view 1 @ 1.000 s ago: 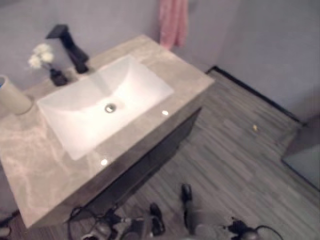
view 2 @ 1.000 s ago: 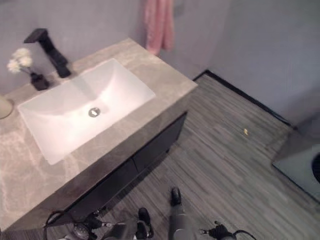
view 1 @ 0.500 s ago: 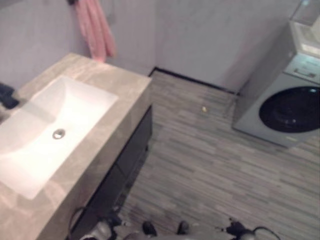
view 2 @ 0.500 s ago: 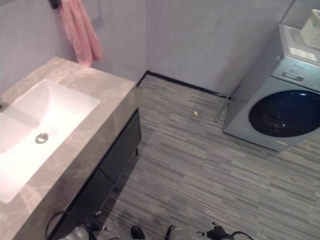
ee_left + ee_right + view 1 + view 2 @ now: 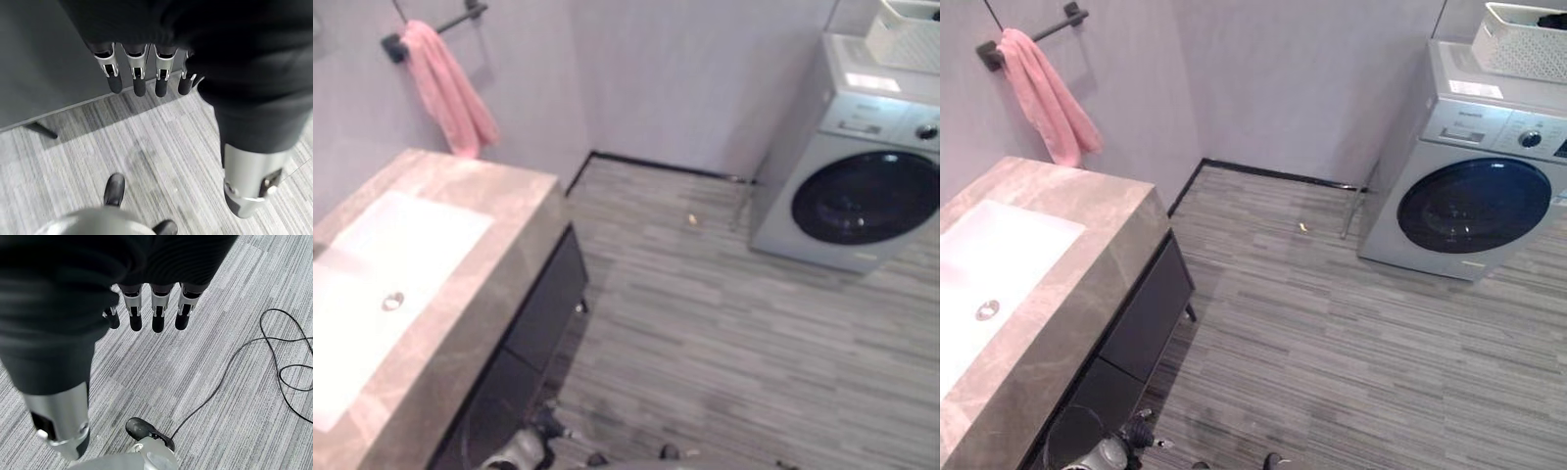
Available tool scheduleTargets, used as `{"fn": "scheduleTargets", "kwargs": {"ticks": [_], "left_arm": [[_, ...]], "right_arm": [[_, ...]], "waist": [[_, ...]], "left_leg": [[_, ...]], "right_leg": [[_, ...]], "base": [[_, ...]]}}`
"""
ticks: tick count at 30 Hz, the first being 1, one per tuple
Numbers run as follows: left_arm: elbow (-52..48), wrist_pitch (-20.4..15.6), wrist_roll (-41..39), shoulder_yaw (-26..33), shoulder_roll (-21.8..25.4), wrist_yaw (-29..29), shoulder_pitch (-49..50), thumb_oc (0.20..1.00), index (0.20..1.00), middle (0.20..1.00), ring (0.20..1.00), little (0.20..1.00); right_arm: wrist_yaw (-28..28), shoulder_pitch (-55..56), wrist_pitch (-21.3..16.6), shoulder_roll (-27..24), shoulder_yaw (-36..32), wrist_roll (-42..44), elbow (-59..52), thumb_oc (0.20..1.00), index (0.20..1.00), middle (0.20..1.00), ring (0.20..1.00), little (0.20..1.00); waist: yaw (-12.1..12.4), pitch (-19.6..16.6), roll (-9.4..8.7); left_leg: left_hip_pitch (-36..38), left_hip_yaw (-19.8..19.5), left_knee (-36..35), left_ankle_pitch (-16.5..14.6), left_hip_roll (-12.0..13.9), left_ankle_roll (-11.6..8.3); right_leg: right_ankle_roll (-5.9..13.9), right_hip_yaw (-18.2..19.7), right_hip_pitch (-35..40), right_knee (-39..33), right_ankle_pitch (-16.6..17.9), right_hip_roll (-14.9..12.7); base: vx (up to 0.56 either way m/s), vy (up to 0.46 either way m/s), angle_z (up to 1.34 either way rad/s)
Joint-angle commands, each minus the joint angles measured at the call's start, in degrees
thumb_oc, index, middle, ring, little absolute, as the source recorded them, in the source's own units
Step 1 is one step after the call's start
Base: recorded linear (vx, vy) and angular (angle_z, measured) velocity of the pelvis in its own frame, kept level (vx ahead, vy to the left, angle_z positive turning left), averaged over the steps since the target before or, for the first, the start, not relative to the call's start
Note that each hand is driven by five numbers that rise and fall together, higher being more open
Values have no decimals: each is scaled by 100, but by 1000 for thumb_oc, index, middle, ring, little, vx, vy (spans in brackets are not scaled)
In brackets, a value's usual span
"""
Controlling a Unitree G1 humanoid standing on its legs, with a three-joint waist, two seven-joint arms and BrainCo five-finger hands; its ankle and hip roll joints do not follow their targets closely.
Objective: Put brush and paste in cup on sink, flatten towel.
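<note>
Towel (image 5: 1046, 96) hangs bunched on rail (image 5: 1030, 33) above sink (image 5: 999, 269); washing machine (image 5: 1474, 191) opposite.

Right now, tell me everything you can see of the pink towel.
The pink towel hangs on a dark bar fixed to the grey wall, above the far end of the marble-look counter. It looks like soft terry cloth, draped over the bar near one end and bunched into a narrow, slanted strip with lengthwise folds, not spread flat. Its lower end hangs just above the counter; whether it touches cannot be told. Neither hand is near it.
</note>
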Motion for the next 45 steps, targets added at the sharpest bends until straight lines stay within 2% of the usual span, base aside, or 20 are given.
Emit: {"fn": "scheduleTargets", "kwargs": {"ticks": [1,4,5,6,7,8,12,16,24,29,33,34,35,36,37,39,41,43,44,45], "left_arm": [[287,-73,-263,261,-88,104,-153,1000,1000,1000,1000,1000],[379,-81,-395,340,-113,98,-73,1000,1000,1000,1000,1000],[379,-81,-395,341,-113,98,-72,1000,1000,1000,1000,1000],[392,-85,-416,302,-114,85,-44,1000,1000,1000,1000,1000],[392,-85,-416,302,-114,85,-44,1000,1000,1000,1000,1000],[416,-87,-413,265,-105,90,-73,1000,1000,1000,1000,1000],[365,-91,-441,219,-120,64,-85,1000,1000,1000,1000,1000],[301,-113,-496,205,-151,55,-64,1000,1000,1000,1000,1000],[474,-55,-386,355,-163,-61,174,1000,1000,1000,1000,1000],[497,-68,-406,432,-140,-122,261,1000,1000,1000,1000,1000],[432,-84,-361,413,-68,-158,261,1000,1000,1000,1000,1000],[382,-91,-249,273,-43,-207,218,1000,1000,1000,1000,1000],[381,-91,-248,272,-42,-208,216,1000,1000,1000,1000,1000],[328,-100,-136,152,8,-232,157,1000,1000,1000,1000,1000],[308,-99,-92,106,26,-233,129,1000,1000,1000,1000,1000],[253,-90,-10,-50,64,-229,22,1000,1000,1000,1000,1000],[239,-80,9,-96,77,-228,-7,1000,1000,1000,1000,1000],[233,-61,53,-202,103,-259,-83,1000,1000,1000,1000,1000],[264,-64,69,-228,112,-245,-142,1000,1000,1000,1000,1000],[265,-65,69,-228,111,-245,-144,1000,1000,1000,1000,1000]], "right_arm": [[-116,-336,-67,-115,43,115,391,1000,1000,1000,1000,1000],[-97,-403,-100,-144,70,131,368,1000,1000,1000,1000,1000],[-97,-403,-100,-143,70,131,368,1000,1000,1000,1000,1000],[-91,-444,-116,-160,128,121,361,1000,1000,1000,1000,1000],[-91,-444,-116,-160,128,121,361,1000,1000,1000,1000,1000],[-74,-442,-121,-166,148,125,359,1000,1000,1000,1000,1000],[-67,-391,-105,-163,146,112,396,1000,1000,1000,1000,1000],[-95,-396,-104,-162,190,63,485,1000,1000,1000,1000,1000],[-36,-348,-61,-83,164,7,618,1000,1000,1000,1000,1000],[9,-317,-5,-45,146,-143,722,1000,1000,1000,1000,1000],[56,-342,-20,-37,65,-165,678,1000,1000,1000,1000,1000],[84,-379,-26,-48,58,-183,644,1000,1000,1000,1000,1000],[84,-379,-26,-48,55,-183,644,1000,1000,1000,1000,1000],[104,-444,-36,-95,41,-200,601,1000,1000,1000,1000,1000],[120,-472,-40,-112,30,-190,576,1000,1000,1000,1000,1000],[133,-583,-45,-186,11,-163,477,1000,1000,1000,1000,1000],[119,-605,-47,-208,-5,-147,453,1000,1000,1000,1000,1000],[87,-659,-79,-229,-55,-61,396,1000,1000,1000,1000,1000],[97,-648,-94,-240,-66,-5,388,1000,1000,1000,1000,1000],[97,-649,-94,-241,-67,-5,388,1000,1000,1000,1000,1000]], "waist": [[105,210,-188],[227,276,-330],[226,274,-330],[340,358,-385],[338,356,-384],[375,412,-418],[339,443,-402],[360,533,-279],[342,314,-159],[445,111,-287],[531,4,-421],[534,-5,-432],[541,-7,-435],[520,45,-411],[495,89,-406],[392,258,-378],[382,320,-350],[359,368,-174],[375,390,-28],[377,391,-31]], "left_leg": [[-55,-965,279,-519,-329,-99],[-378,-1517,911,-649,-330,-58],[-383,-1518,915,-650,-329,-58],[-598,-2032,1160,-648,-411,-27],[-602,-2034,1162,-649,-411,-27],[-787,-2327,1039,-508,-523,-21],[-1074,-2405,706,-98,-647,-89],[-1135,-2789,-342,324,-876,-208],[-1003,-2393,-640,367,-867,-194],[-755,-2405,-639,452,-978,-48],[-798,-2366,79,-79,-1122,151],[-686,-2368,185,-264,-1199,254],[-698,-2360,198,-272,-1203,259],[-495,-2376,164,-410,-1278,395],[-389,-2378,137,-449,-1324,454],[-136,-2351,15,-458,-1401,578],[-55,-2332,-23,-463,-1423,618],[155,-2339,-143,-448,-1315,618],[300,-2335,-242,-410,-1191,555],[300,-2332,-245,-408,-1193,553]], "right_leg": [[231,662,109,-257,-92,185],[106,826,104,-237,-117,219],[106,825,101,-236,-117,219],[56,923,131,-229,-126,250],[56,921,128,-228,-127,250],[34,908,148,-221,-120,256],[5,751,132,-178,-89,270],[17,802,205,-108,-151,452],[46,897,568,-94,-444,631],[97,1038,819,21,-684,482],[333,1016,769,820,-729,228],[600,973,561,1576,-329,93],[606,979,536,1617,-348,85],[928,979,137,2601,237,-88],[1104,973,-77,3117,594,-195],[1175,963,-552,4042,1002,-425],[1120,893,-766,4396,911,-537],[911,812,-937,4068,319,-518],[675,679,-1032,3533,-261,-462],[669,680,-1037,3541,-266,-464]], "base": [[-3,-213,-22],[-13,-233,-29],[-34,-266,-33],[-16,-120,-45],[-29,-212,-57],[-14,-92,-40],[3,-81,3],[95,-19,14],[265,25,-18],[368,73,-18],[479,168,-1],[385,184,1],[417,255,0],[262,203,-6],[321,277,-5],[202,200,8],[133,117,4],[219,111,13],[187,55,20],[176,24,15]]}}
